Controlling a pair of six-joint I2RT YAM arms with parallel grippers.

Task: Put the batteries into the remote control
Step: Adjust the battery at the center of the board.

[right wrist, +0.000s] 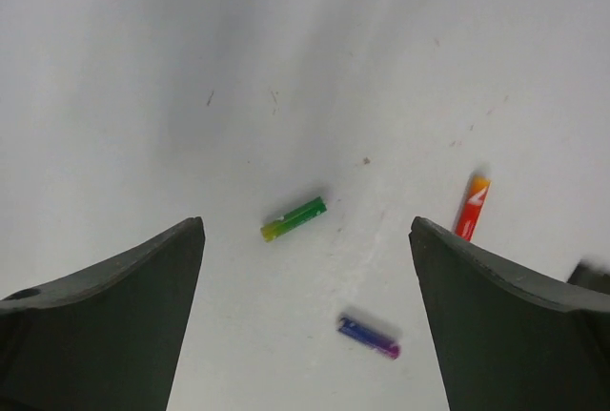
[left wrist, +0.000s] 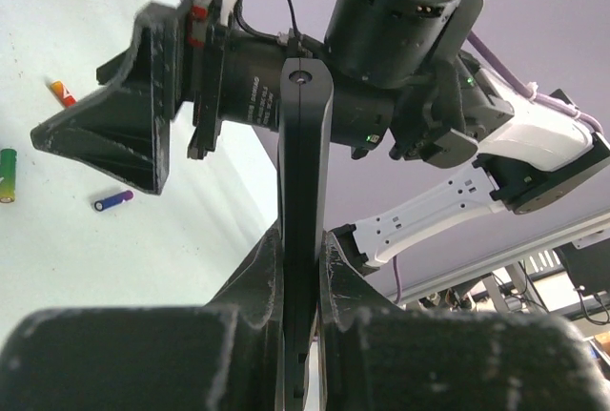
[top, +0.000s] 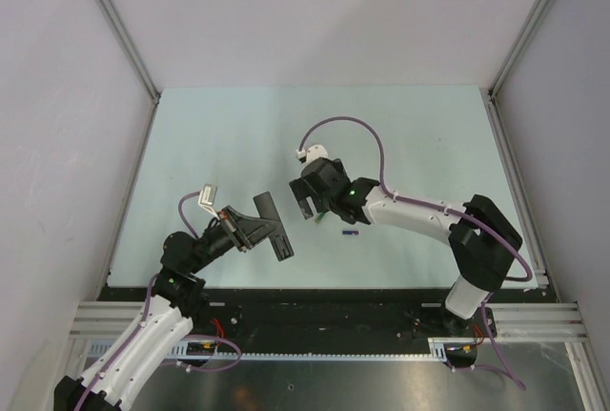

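My left gripper [top: 250, 230] is shut on the remote control [top: 268, 209], a slim black bar. In the left wrist view the remote control [left wrist: 305, 144] stands edge-on, clamped between my left gripper [left wrist: 303, 239] jaws. My right gripper [right wrist: 307, 230] hangs open above the table with nothing between its fingers. Three batteries lie loose below it: a green one [right wrist: 294, 218], a red one [right wrist: 472, 206] and a blue-purple one [right wrist: 368, 337]. From the top, my right gripper [top: 310, 206] hovers just right of the remote, with the blue-purple battery [top: 350, 233] beside it.
The pale green table [top: 219, 134] is walled by white panels on three sides. The left wrist view shows the right arm's black wrist [left wrist: 400, 20] close behind the remote, and the green [left wrist: 8, 174], red [left wrist: 63, 93] and blue-purple [left wrist: 112, 200] batteries on the table.
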